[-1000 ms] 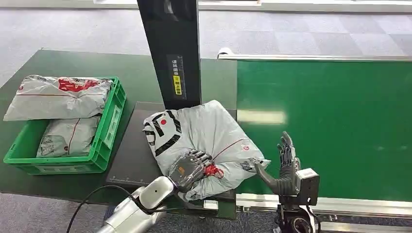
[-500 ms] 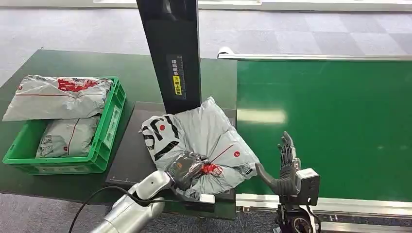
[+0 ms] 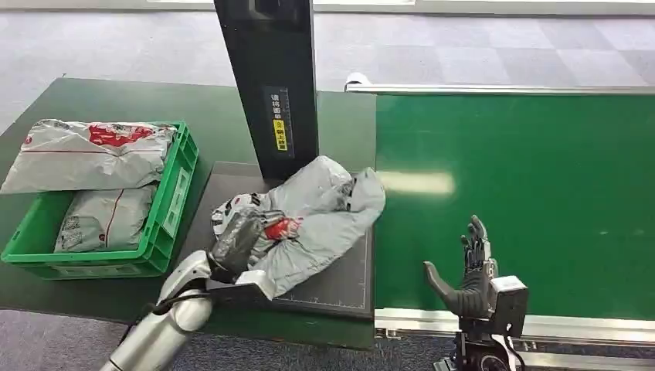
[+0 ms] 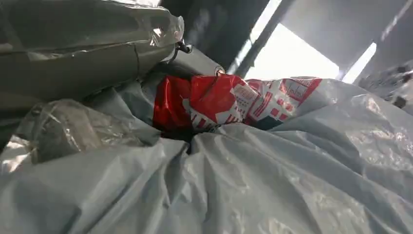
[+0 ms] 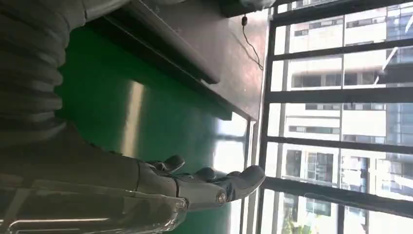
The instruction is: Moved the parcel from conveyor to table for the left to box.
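Note:
A crumpled grey plastic parcel with red and black print is held up over the dark mat beside the green conveyor belt. My left hand grips the parcel's left end, bunching the plastic; the left wrist view shows the grey wrap and its red print up close. At the belt's near edge my right hand stands upright, fingers straight and apart, holding nothing; its fingers show in the right wrist view against the belt.
A green crate at the left of the dark green table holds other grey parcels. A black post rises just behind the mat. The belt's metal rail runs along its near edge.
My left hand has lifted the parcel up from the mat, off the belt's edge, crumpling it. The right hand has shifted slightly to the right.

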You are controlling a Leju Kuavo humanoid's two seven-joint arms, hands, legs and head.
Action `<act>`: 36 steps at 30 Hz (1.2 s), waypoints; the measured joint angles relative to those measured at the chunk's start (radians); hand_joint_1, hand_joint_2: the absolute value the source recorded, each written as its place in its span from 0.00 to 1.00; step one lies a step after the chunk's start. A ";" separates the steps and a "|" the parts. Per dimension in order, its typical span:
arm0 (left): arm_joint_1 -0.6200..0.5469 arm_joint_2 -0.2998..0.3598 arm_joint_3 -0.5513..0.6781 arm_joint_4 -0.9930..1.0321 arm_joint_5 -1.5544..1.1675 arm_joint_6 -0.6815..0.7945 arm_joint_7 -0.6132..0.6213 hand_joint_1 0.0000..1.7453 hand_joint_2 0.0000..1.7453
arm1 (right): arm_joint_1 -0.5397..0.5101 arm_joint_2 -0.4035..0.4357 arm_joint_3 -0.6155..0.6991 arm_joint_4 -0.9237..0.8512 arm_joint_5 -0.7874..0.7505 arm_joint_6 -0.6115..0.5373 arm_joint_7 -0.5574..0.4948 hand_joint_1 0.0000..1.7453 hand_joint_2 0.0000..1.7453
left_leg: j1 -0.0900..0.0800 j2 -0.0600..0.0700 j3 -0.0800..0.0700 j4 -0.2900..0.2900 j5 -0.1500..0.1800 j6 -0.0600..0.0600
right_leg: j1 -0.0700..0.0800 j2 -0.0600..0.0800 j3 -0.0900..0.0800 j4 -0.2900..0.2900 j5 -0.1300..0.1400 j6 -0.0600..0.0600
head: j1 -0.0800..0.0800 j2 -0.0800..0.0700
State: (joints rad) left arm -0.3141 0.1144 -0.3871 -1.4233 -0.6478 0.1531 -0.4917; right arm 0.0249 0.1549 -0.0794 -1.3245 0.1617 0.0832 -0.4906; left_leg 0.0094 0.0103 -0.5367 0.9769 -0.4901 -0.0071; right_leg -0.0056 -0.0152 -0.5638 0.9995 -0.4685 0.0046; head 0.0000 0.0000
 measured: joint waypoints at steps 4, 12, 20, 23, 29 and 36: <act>0.024 0.038 0.188 -0.189 -0.033 0.093 -0.018 1.00 1.00 | 0.031 0.000 -0.026 -0.017 -0.006 -0.005 -0.011 0.00 1.00 | 0.000 0.000 -0.001 0.000 0.000 0.000 | 0.001 0.000 -0.001 0.000 0.000 0.000 | 0.000 0.000; -0.023 0.118 0.533 -0.358 -0.200 0.337 0.052 1.00 1.00 | 0.024 0.002 -0.034 -0.013 -0.008 -0.009 -0.016 0.00 1.00 | 0.000 0.001 -0.002 0.000 0.000 -0.001 | 0.001 0.001 -0.002 0.000 0.000 0.000 | 0.000 0.000; -0.138 0.274 0.761 -0.187 -0.311 0.373 0.097 1.00 1.00 | 0.004 0.005 -0.025 -0.005 -0.023 -0.036 -0.005 0.00 1.00 | 0.001 0.001 -0.003 0.000 0.001 -0.002 | 0.002 0.000 -0.004 0.001 0.000 -0.001 | 0.000 0.000; -0.190 0.301 0.767 -0.076 -0.348 0.363 0.110 1.00 1.00 | -0.004 0.004 -0.024 -0.005 -0.031 -0.036 0.006 0.00 1.00 | 0.001 0.001 -0.003 0.000 0.001 -0.002 | 0.002 0.000 -0.004 0.001 0.000 -0.001 | 0.001 0.000; -0.216 0.292 0.727 0.142 -0.394 0.367 0.109 1.00 1.00 | -0.023 0.004 -0.022 -0.005 -0.041 -0.036 0.015 0.00 1.00 | 0.000 0.002 -0.003 0.000 0.001 -0.002 | 0.001 0.001 -0.005 0.001 0.001 -0.001 | 0.000 0.000; -0.246 0.256 0.607 0.386 -0.443 0.433 0.108 1.00 1.00 | -0.038 0.000 -0.018 -0.005 -0.045 -0.040 0.015 0.00 1.00 | 0.000 0.002 -0.003 0.000 0.001 -0.002 | 0.001 0.002 -0.005 0.001 0.001 -0.002 | 0.000 0.000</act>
State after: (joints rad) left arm -0.5602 0.3704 0.2197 -1.0371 -1.0906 0.5856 -0.3834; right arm -0.0132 0.1553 -0.0973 -1.3291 0.1171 0.0427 -0.4753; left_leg 0.0098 0.0125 -0.5395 0.9772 -0.4887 -0.0092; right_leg -0.0046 -0.0136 -0.5684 1.0003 -0.4673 0.0030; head 0.0004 0.0000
